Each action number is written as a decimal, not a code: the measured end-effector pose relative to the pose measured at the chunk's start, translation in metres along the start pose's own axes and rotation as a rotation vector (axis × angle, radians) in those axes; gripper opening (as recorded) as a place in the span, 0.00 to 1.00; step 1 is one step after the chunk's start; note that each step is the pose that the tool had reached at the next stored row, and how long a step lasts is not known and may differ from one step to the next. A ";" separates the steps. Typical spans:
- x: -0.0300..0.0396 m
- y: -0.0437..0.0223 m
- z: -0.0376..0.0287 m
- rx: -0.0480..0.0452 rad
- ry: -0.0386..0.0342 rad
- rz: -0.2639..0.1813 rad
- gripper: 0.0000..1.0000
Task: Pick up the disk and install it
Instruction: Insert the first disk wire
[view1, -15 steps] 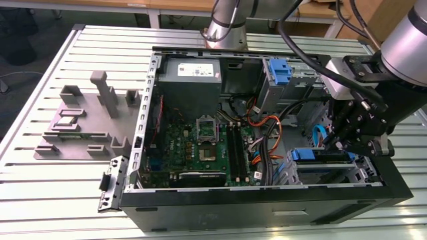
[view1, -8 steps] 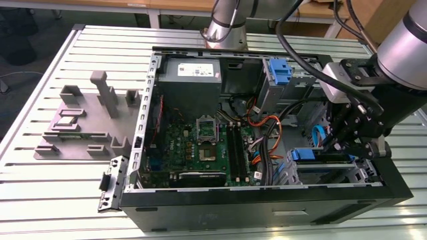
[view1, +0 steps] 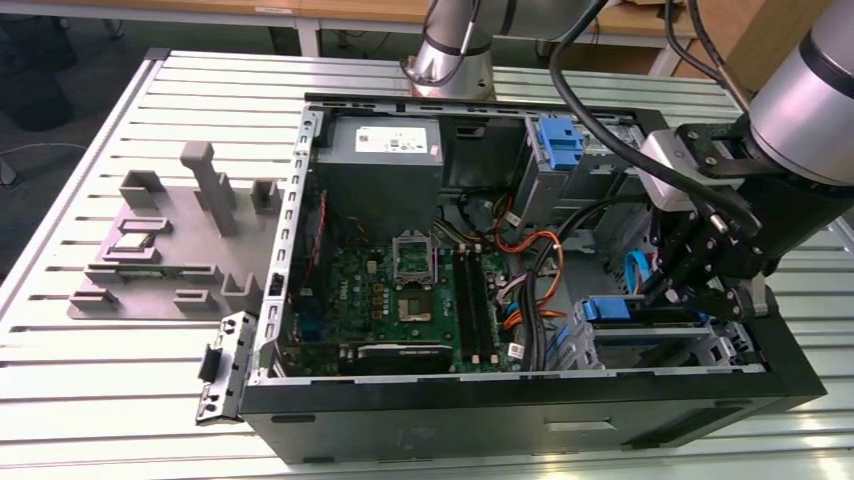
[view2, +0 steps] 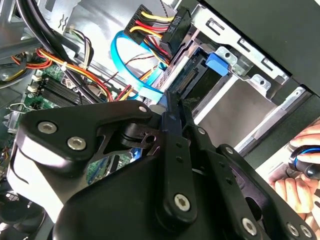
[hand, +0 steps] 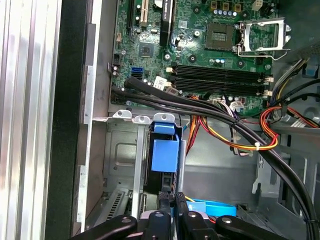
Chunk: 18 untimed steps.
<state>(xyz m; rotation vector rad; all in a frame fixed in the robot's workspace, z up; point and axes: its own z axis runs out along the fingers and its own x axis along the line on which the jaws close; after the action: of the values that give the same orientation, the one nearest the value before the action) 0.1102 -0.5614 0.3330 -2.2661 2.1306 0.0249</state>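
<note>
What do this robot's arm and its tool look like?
The arm is a smooth silver-grey tube with black cables looping alongside. Its tool is black, built of jointed links studded with silver screws.

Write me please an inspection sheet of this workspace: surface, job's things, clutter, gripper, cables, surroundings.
Surface: slatted metal table; an open case lies on it.
Job's things: disk stands in a bay of the case, towards the exterior view's right, with its blue rail end showing.
Clutter: grey fixture on the table beside the case, on the exterior view's left.
Gripper: gripper is inside the case, close over the disk; contact cannot be told.
Cables: black bundle, orange wires and blue cable run loose inside the case, near the gripper.
Surroundings: a hand just outside the case wall.
</note>
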 end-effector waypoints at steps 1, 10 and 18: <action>0.0000 0.0000 0.0000 0.0000 0.0001 0.000 0.16; 0.0001 0.0000 0.0024 0.0001 0.0001 0.000 0.16; 0.0001 0.0000 0.0027 0.0001 -0.0005 0.000 0.24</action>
<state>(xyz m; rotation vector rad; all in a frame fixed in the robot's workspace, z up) 0.1102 -0.5614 0.3303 -2.2658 2.1303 0.0253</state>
